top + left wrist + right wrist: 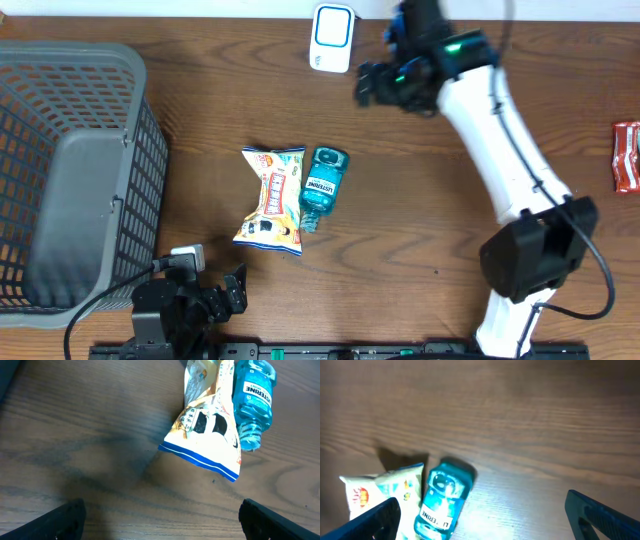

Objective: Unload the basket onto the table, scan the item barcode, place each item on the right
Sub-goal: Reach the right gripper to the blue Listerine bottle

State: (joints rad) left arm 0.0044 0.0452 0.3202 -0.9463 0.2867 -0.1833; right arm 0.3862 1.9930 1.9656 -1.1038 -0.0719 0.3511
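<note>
Two items: the snack bag [272, 198] and the mouthwash bottle [322, 185] lie flat mid-table, side by side and touching, with the bag on the bottle's basket side.
Bottle: its blue label faces up and its cap end points toward the table's near edge (whether a barcode faces up cannot be told).
Left gripper [215, 295]: sits low near the front edge, past the bag from the bottle, fingers spread wide and holding nothing.
Right gripper [375, 85]: is raised over bare wood beyond the bottle's base end, jaws spread wide and empty.
Basket side: a grey mesh basket [70, 170] stands well apart from the bottle, past the bag, and its wall bounds that side.
Far edge: a white device [332, 37] lies well beyond the bottle's base end.
Right edge: a red packet [627, 155], partly cut off, lies well apart from the bottle.
Open room: bare wood lies between the bottle and the right arm [500, 140], and again between the bottle and the white device.
Surface: the table [400, 250] is flat, dark brown wood grain.
Room: only a pale strip shows past the far edge.
</note>
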